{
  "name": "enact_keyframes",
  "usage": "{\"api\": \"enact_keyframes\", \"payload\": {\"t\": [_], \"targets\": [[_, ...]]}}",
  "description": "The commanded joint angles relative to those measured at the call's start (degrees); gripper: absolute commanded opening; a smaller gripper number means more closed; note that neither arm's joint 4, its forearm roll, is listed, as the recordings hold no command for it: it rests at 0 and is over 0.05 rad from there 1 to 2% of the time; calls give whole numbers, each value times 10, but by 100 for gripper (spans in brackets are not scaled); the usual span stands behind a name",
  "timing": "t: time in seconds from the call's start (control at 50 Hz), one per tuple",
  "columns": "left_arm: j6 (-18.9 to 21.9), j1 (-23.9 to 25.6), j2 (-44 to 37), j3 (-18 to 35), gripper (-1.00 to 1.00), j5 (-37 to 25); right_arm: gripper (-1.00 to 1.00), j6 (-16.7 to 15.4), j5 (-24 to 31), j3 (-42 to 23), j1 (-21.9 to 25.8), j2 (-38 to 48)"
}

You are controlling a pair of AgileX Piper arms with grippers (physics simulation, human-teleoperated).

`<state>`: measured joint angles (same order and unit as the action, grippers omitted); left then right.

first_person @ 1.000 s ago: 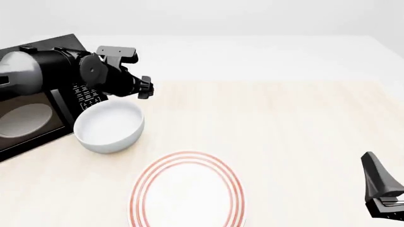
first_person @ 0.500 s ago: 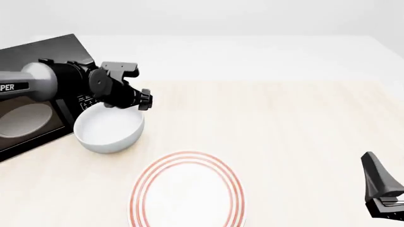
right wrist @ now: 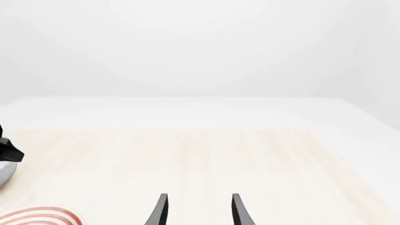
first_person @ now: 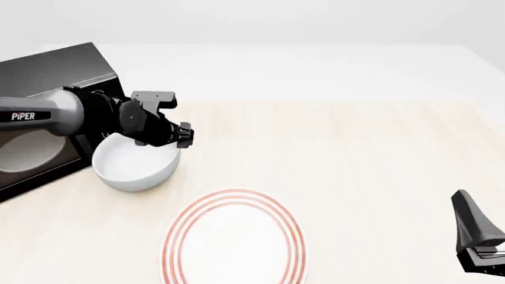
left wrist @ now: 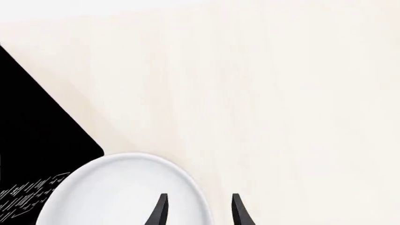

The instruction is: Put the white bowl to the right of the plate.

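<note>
Your pale wooden table [first_person: 371,160] carries a black microwave [first_person: 47,77] at far left. The plate [first_person: 234,239] lies near the front edge. The white bowl [first_person: 136,163] sits just beside the microwave, behind and left of the plate. Your left gripper [left wrist: 197,211] straddles its rim, fingers spread. Your right gripper [right wrist: 197,211], fingers parted, holds nothing.
</note>
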<state>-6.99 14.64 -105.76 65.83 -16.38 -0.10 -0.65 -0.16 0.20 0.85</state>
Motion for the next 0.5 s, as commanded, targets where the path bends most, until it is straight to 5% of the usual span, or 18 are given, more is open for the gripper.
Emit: {"api": "enact_keyframes", "payload": {"t": [0.02, 0.5], "targets": [[-4, -5, -12, -13, 100, 16, 100, 0, 0, 0, 0, 0], [-18, -3, -47, -33, 100, 56, 100, 0, 0, 0, 0, 0]]}}
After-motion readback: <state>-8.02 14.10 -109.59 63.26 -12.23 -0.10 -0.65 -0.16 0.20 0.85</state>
